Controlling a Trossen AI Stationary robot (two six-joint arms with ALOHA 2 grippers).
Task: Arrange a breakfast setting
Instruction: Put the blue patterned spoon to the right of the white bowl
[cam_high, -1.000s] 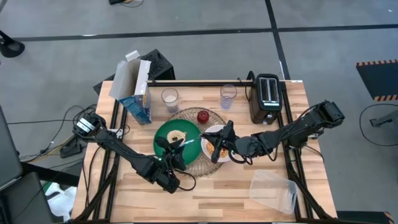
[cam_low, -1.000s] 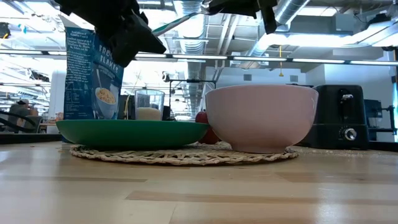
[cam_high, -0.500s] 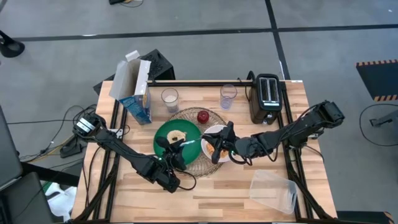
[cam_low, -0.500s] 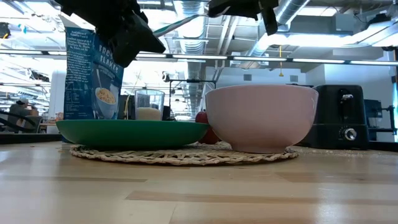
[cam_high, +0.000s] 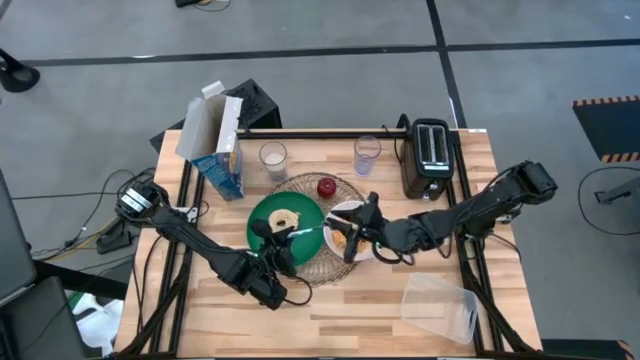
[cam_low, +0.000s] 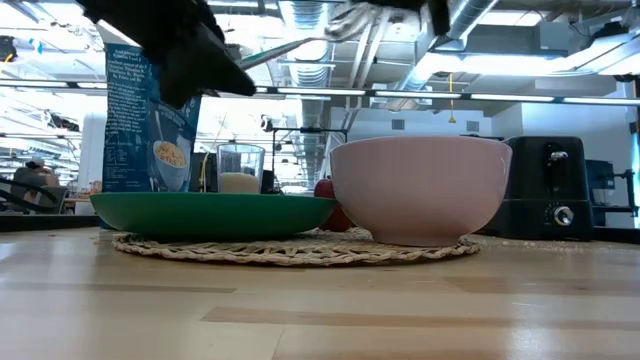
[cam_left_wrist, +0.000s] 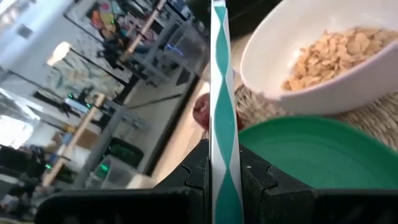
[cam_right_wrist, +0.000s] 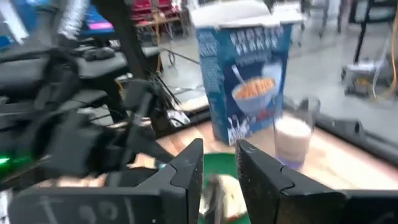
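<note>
Left hand (cam_high: 283, 238) shifted slightly, spoon (cam_left_wrist: 222, 112) still gripped

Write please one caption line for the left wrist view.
Left gripper holds the spoon above green plate, near white bowl of cereal.

Lab or workshop: exposed ceiling ducts (cam_low: 330, 40), taped concrete floor (cam_high: 330, 70).

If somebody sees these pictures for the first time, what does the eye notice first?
Most striking are the two dark arms meeting mid-table: the left pincer, over the green plate, holds a teal spoon by its handle. The right pincer hovers above the white bowl of cereal, beside the plate on the woven mat.
</note>
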